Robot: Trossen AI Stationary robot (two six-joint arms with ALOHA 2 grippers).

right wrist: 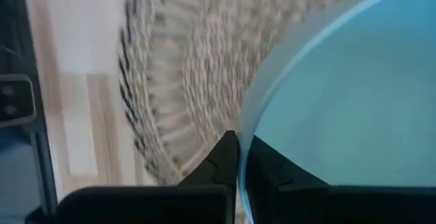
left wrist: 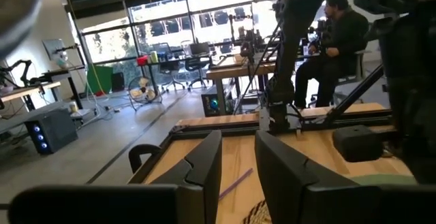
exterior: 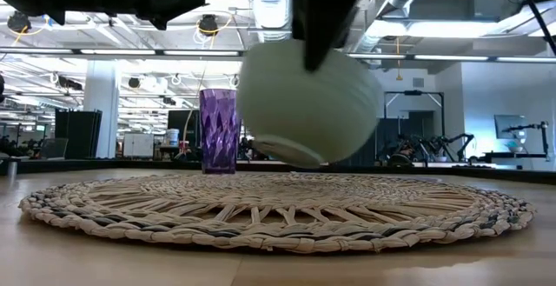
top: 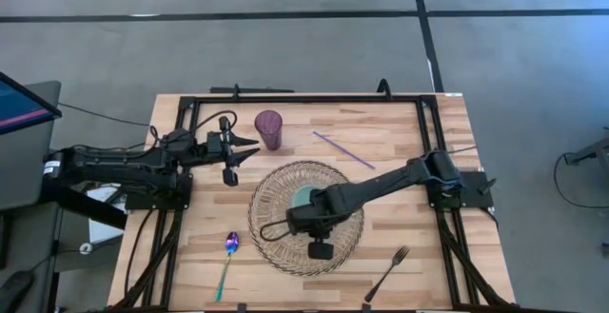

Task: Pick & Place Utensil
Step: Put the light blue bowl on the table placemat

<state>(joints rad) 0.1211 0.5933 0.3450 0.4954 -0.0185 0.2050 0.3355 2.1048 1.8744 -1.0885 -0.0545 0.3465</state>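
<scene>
The woven placemat (top: 306,216) occupies the centre of the high view on the wooden table (top: 403,127). Above it, a pale bowl (exterior: 306,103) is held clear of the weave, tilted, as seen in the upper centre of the low view. The right gripper (right wrist: 238,157) is closed on the bowl's rim, one finger either side. For a sound placement, the bowl should be levelled before descent and lowered onto the mat's middle; release is best deferred until the base rests flat. The left gripper (top: 238,154) hovers at left centre of the high view, fingers parted and empty, beside the purple cup (top: 269,129). The utensils lie untouched: spoon (top: 228,260) lower left, fork (top: 387,272) lower right, purple straw (top: 343,149) upper centre.
</scene>
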